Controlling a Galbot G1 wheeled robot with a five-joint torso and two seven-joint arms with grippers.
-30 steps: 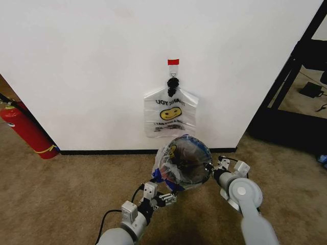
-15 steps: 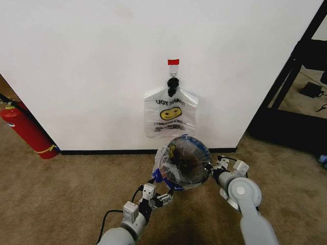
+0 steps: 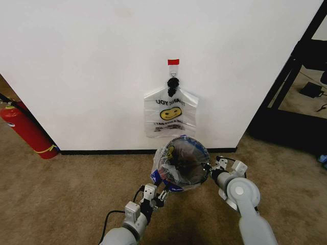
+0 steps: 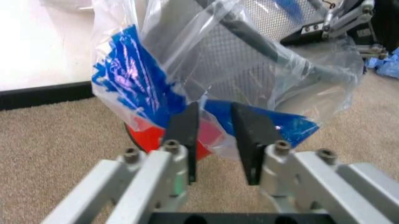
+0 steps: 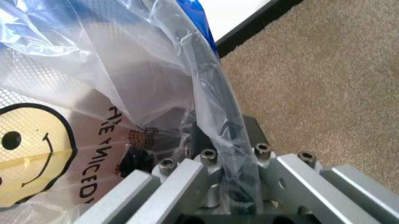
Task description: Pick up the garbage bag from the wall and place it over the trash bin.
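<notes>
We see the thin see-through smiley-printed garbage bag (image 3: 176,168) draped over the small round black trash bin (image 3: 185,164). Right hand (image 3: 212,172) pinches film onto the rim, anchoring it; left hand (image 4: 215,135), jaws closing, straddles its blue-printed skirt.

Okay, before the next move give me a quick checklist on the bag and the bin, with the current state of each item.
1. Garbage bag draped over the trash bin rim: ok.
2. Left pincer closing, bag's blue edge between its fingers: ok.
3. Right pincer at the rim under plastic; fingers hidden: cannot tell.
4. Bin upright on the carpet: ok.
5. Bag pulled fully down around the bin: cannot tell.
6. Spare bag bunch hanging on the wall: ok.
</notes>
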